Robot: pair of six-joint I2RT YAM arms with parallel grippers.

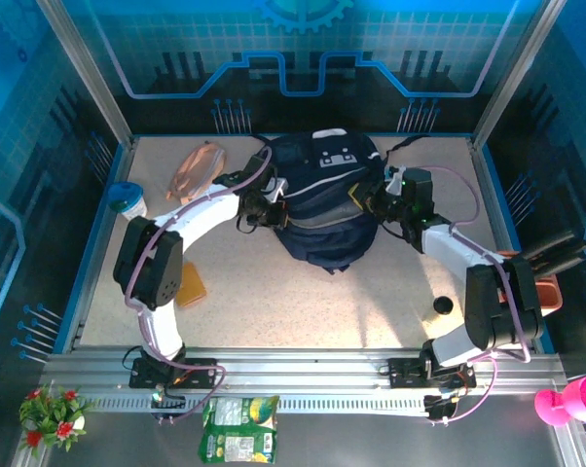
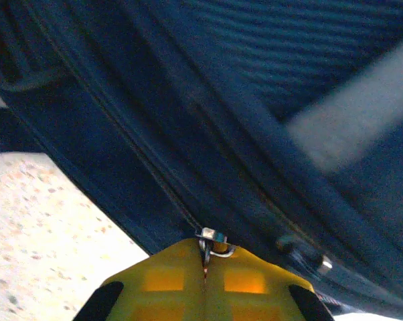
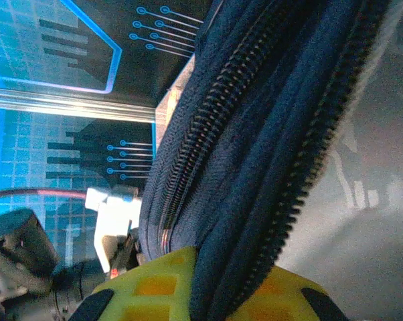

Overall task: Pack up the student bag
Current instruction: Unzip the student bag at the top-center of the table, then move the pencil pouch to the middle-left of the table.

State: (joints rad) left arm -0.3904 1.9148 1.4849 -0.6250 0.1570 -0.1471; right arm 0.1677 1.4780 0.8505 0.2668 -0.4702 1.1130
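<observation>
Navy fabric, soft and slack: the bag lies slumped at mid-worktop, toward the far side, between the two arms. Left gripper is closed on the small metal zip pull at the bag's left flank. Right gripper is clamped on a fold of the bag's rim, with zip teeth running up beside the pinch. Contents cannot be seen. Judged handling: fairly light and without stiffness, so the cloth will sag, bunch and follow any tug rather than hold its shape. The weave looks grippy enough. The pull is small and hard, and likely to slip free if drawn at an angle. Best holds seem to be the pull tab for the zip and the thick seamed rim for a counter-hold. Pulling along the zip line with the rim taut should keep the teeth from snagging.
</observation>
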